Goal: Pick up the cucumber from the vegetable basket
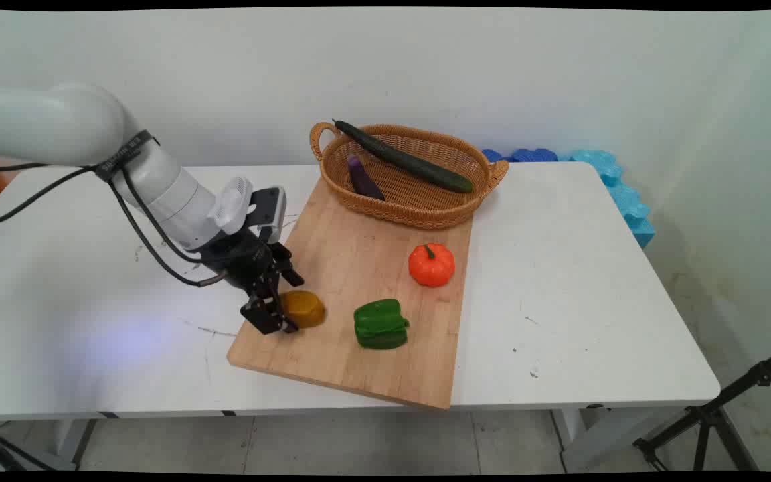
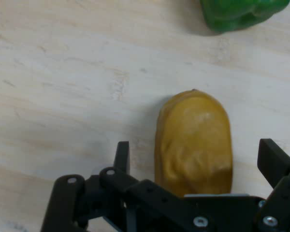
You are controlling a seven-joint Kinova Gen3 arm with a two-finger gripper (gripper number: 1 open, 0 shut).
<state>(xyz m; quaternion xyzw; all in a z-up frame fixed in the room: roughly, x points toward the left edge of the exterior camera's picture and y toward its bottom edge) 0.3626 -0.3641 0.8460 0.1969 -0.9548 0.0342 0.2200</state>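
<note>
A yellow-brown potato (image 1: 304, 308) lies on the wooden cutting board (image 1: 359, 268) near its left edge. My gripper (image 1: 277, 309) is low over it and open, one finger on each side. In the hand view the potato (image 2: 194, 144) fills the space between the two fingers (image 2: 122, 155), with a gap on both sides, so nothing is clamped. A green bell pepper (image 1: 380, 324) sits on the board just right of the potato; the green bell pepper (image 2: 241, 12) shows at the top of the hand view.
An orange pumpkin (image 1: 432, 264) rests further right on the board. A wicker basket (image 1: 425, 207) at the board's far end holds a long cucumber (image 1: 404, 159) and a small purple eggplant (image 1: 364, 178). Blue foam pieces (image 1: 616, 187) lie at the table's back right.
</note>
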